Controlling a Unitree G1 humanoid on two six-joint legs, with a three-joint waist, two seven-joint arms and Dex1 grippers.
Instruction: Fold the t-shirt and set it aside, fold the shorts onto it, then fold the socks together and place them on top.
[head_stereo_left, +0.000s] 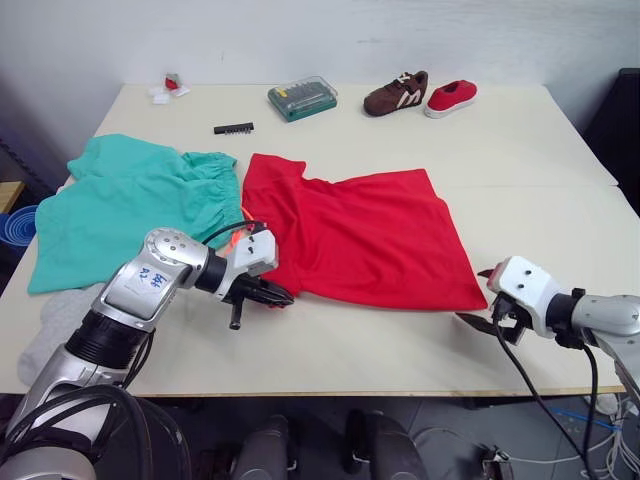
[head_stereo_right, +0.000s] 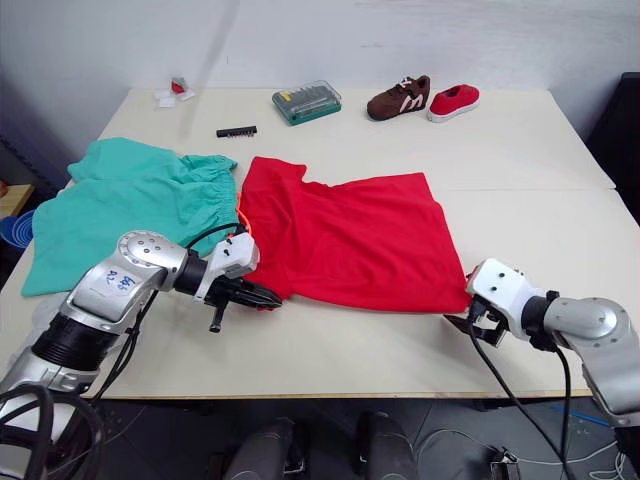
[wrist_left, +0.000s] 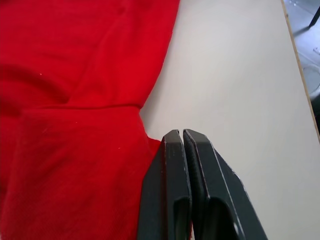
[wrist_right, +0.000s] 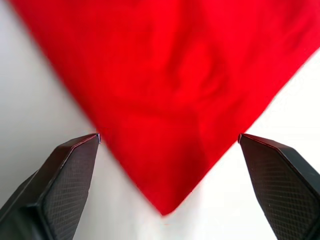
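Currently my left gripper (head_stereo_left: 272, 295) is clamped on the t-shirt's near sleeve; my right gripper (wrist_right: 167, 145) sits spread, the shirt's opposite corner pointing straight between its fingers, on the table (head_stereo_left: 520, 150).

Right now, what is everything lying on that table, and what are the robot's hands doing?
t-shirt: one, bright red, spread flat mid-table.
shorts: one, teal-green, beside the t-shirt on the robot's left.
socks: light grey, near edge at far left, partly hidden by the arm.
shoes: two, brown and red, far side.
bit case: one, green with clear lid, far side.
black bit strip: one, near the case.
small red-and-white item: far left corner, too small to identify.
table: one, cream.
left gripper: shut at the t-shirt's near left corner.
right gripper: open, around its near right corner.
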